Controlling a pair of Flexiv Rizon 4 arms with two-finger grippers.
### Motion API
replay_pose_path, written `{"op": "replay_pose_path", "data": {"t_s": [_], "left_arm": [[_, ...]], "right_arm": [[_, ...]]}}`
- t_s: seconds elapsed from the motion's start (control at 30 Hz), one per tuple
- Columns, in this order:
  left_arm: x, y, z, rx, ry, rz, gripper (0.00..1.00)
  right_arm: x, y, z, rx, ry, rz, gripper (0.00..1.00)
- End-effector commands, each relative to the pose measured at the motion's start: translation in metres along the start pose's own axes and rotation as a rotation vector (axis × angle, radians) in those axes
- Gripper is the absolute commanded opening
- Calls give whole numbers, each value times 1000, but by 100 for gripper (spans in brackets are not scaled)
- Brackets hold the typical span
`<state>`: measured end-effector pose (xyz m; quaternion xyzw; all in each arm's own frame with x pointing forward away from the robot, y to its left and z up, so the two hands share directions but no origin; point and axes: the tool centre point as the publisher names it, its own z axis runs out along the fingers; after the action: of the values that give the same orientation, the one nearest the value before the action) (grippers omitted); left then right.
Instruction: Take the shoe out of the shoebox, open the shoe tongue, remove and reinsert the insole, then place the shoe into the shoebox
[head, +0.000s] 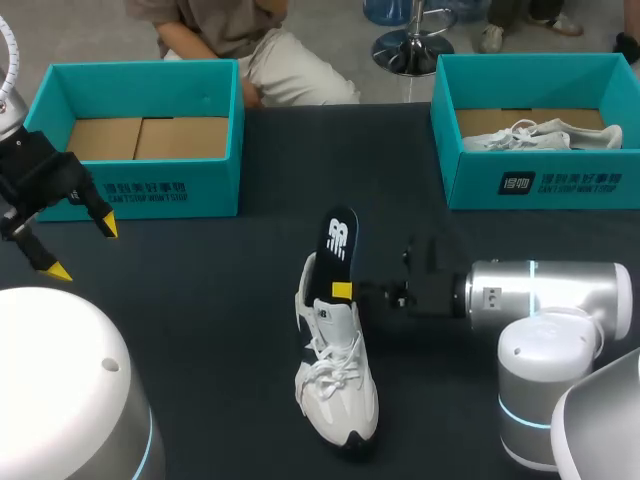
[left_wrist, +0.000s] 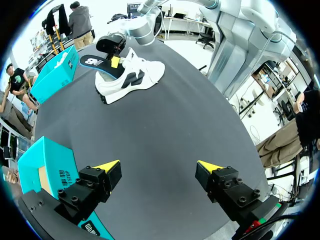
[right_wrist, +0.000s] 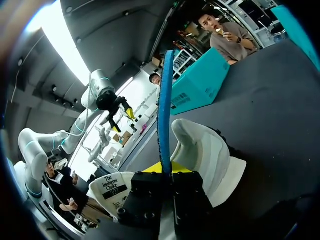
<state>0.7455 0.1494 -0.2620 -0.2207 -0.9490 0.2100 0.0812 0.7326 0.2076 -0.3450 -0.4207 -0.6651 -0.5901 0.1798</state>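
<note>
Insole (head: 340, 240) standing half out of the shoe (head: 337, 375)

I am clenching my right hand (head: 345, 291) on the insole's edge, holding it upright with its lower end in the shoe, likely so it slides cleanly; the shoe is sitting in the middle of the worktop (head: 200, 310). My left hand (head: 83, 249) is hovering released near the left shoebox (head: 140, 190), out of the way

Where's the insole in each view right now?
Head view: insole rises from the white shoe's heel, mid-table.
Left wrist view: far across the table, at the white shoe's heel.
Right wrist view: edge-on, clamped in the right gripper.
Shared landmark: the white shoe.
</note>
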Motion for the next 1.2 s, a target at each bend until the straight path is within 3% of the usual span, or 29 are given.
{"op": "replay_pose_path", "data": {"t_s": [0.03,0.53,0.6,0.63,0.9,1.2], "left_arm": [[1,0,0,-3,0,0,100],[1,0,0,-3,0,0,100],[1,0,0,-3,0,0,100],[1,0,0,-3,0,0,100],[1,0,0,-3,0,0,100],[1,0,0,-3,0,0,100]], "right_arm": [[2,8,3,12,-8,-6,18],[4,31,-8,-3,-39,-47,18],[3,32,-10,-5,-44,-49,8],[3,32,-11,-5,-45,-49,0],[1,31,-9,6,-37,-43,0],[-1,16,-8,19,-26,-16,0]]}}
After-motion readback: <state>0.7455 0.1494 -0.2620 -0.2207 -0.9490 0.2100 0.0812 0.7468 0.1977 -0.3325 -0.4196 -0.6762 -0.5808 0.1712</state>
